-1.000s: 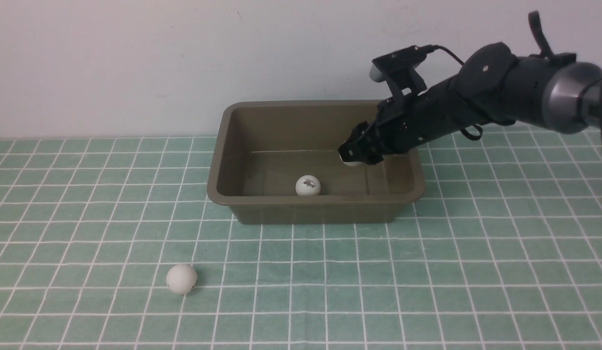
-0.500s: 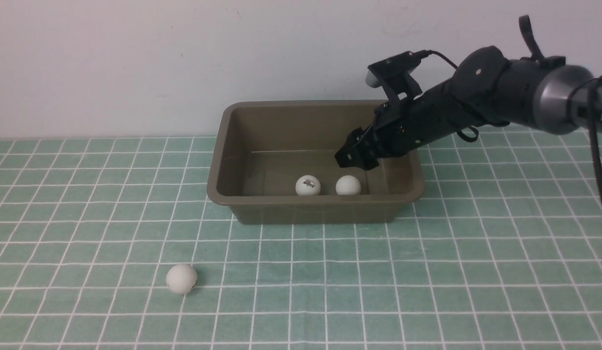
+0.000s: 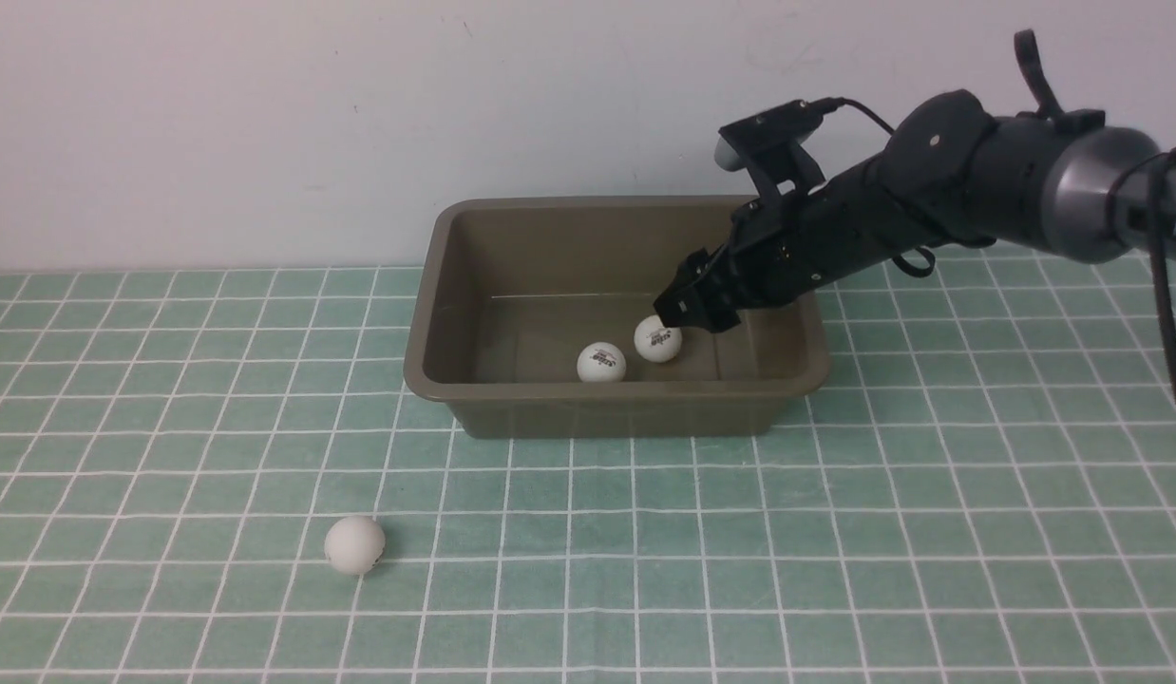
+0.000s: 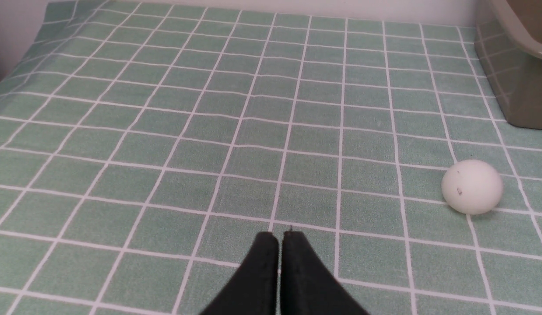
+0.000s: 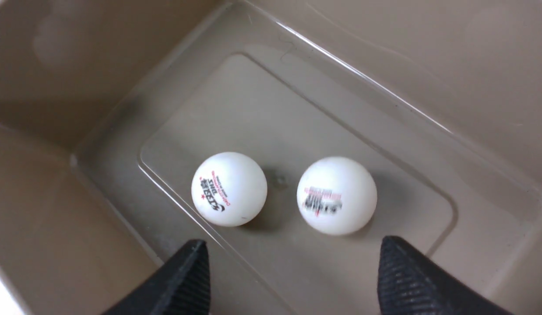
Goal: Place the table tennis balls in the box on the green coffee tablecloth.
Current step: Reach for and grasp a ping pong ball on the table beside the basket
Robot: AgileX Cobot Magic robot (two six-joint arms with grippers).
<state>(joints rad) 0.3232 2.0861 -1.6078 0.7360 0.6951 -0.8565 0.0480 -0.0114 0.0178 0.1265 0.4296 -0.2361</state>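
Observation:
Two table tennis balls [image 3: 601, 362] [image 3: 657, 339] lie on the floor of the olive-brown box [image 3: 455, 385] on the green coffee tablecloth [image 3: 835, 532]. The right wrist view shows both balls [image 5: 229, 188] [image 5: 336, 195], each with a printed logo, the second one blurred. My right gripper [image 3: 685, 306] hangs open above the box's right half with nothing between its fingertips [image 5: 190, 267]. A third ball [image 3: 354, 544] rests on the cloth at the front left, well outside the box. In the left wrist view that ball [image 4: 472, 186] lies off to one side of my shut left gripper [image 4: 279, 238].
A pale wall runs close behind the box [image 4: 522, 65]. The cloth's left edge [image 4: 17, 65] drops off near the wall. Open cloth lies between the loose ball and the box.
The right gripper opened and let go of a ball, which dropped into the box and rolled toward the first ball. The right arm stayed at about the same height. The loose ball stayed put.

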